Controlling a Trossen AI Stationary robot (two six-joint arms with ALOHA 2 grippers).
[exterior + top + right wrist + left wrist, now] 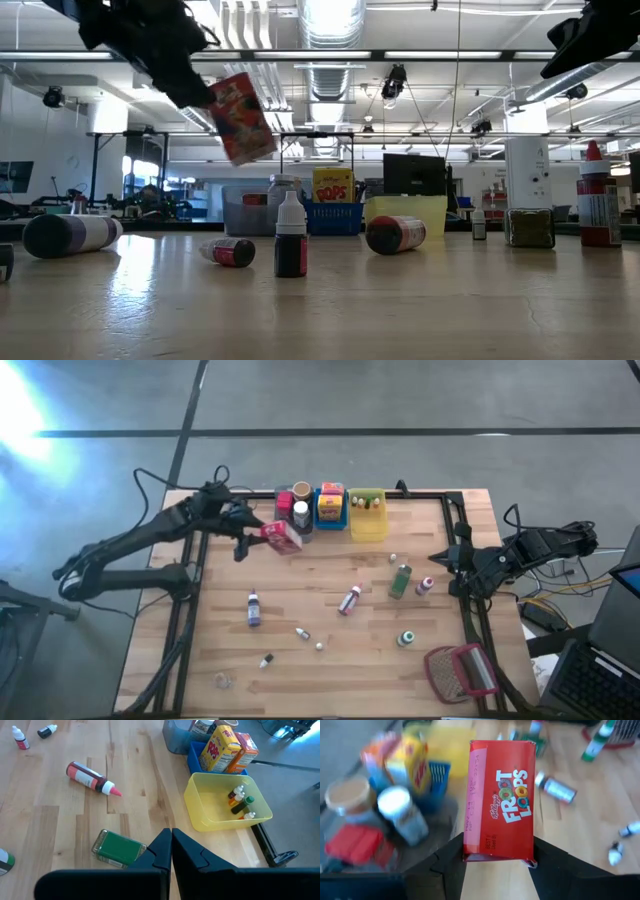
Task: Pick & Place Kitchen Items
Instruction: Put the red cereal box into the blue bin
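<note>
One red cereal box [500,800] sits between the fingers of the left gripper [496,864]. Ahead of those fingers the grey bin [172,740] holds two jars and one red packet [352,842].

Three bins stand beyond the fingers of the right gripper [171,840]: that grey one, the blue bin [196,757] with two boxes, and the yellow bin [200,805] with four tiny bottles [240,806].

Loose on the table are three larger bottles, purple [253,608], red-capped [350,600] and green [401,580], about six smaller pieces, and one red-framed mesh object [462,670].
</note>
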